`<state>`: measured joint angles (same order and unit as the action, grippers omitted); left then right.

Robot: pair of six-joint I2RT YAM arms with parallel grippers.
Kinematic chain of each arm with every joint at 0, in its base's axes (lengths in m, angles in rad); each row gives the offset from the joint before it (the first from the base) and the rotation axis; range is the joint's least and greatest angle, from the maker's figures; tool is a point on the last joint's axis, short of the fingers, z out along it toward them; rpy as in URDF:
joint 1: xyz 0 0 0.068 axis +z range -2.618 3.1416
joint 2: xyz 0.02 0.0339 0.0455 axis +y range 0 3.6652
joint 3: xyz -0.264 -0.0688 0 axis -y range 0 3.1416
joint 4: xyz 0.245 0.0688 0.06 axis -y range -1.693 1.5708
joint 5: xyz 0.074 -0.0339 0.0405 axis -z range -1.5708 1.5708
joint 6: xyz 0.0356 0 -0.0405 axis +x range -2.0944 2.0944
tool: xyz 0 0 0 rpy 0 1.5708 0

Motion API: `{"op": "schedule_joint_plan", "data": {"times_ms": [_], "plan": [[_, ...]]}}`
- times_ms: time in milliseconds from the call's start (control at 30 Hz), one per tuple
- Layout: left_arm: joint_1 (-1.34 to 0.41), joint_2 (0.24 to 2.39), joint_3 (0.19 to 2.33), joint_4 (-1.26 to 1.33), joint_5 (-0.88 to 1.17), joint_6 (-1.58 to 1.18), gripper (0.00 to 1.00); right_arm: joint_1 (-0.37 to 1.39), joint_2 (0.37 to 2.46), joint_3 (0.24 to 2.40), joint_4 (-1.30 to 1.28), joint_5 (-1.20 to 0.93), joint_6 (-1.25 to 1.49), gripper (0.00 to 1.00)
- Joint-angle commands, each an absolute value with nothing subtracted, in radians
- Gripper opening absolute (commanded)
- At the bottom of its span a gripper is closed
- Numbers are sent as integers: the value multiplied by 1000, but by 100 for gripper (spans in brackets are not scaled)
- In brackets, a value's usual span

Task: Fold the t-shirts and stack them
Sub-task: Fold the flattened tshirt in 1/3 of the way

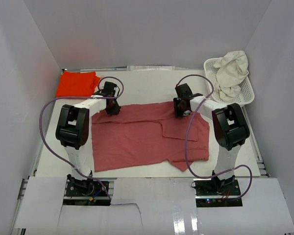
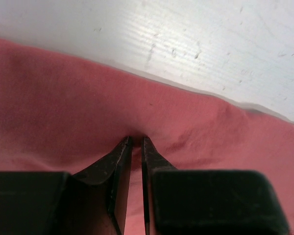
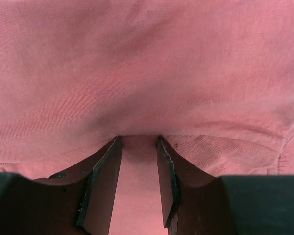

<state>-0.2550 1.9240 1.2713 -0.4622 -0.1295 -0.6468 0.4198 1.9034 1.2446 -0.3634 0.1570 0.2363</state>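
Top external view: your rose shirt (image 1: 137, 139) lies spread across the middle of the table (image 1: 147, 85), between the two arms. One flap is folded over onto the body on the right side. The orange shirt (image 1: 77, 83) sits folded at the far left corner, apart from the rose one. The cream shirt (image 1: 233, 72) is heaped in the basket (image 1: 246, 98) at the far right.

Your left gripper (image 1: 112, 109) is down on the far edge of the rose shirt near its left end. Your right gripper (image 1: 181, 112) is down on the same far edge, further right, just beside the folded flap.

In the left wrist view the left fingers (image 2: 118, 169) stand almost together, with only a thin slit between them. The cloth puckers right at their tips, so you have a pinch of rose shirt there, close to its edge, with bare table just beyond.

In the right wrist view the right fingers (image 3: 105, 178) stand partly closed with a wider gap. Rose cloth fills that gap and creases around the tips, so you are pressing on the same shirt, not gripping it.
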Motion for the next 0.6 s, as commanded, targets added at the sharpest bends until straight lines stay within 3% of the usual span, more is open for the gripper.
{"op": "schedule_joint_plan", "data": {"times_ms": [0,333,567], "plan": [[-273,1986,1282,-439,-144,-681,25,400,1959,1270,-322,129,242,41],[-275,2155,1477,-437,-144,-655,25,327,2097,1407,-330,84,226,41],[-273,2363,1819,-524,-192,-637,25,261,2229,1589,-345,25,201,41]]}}
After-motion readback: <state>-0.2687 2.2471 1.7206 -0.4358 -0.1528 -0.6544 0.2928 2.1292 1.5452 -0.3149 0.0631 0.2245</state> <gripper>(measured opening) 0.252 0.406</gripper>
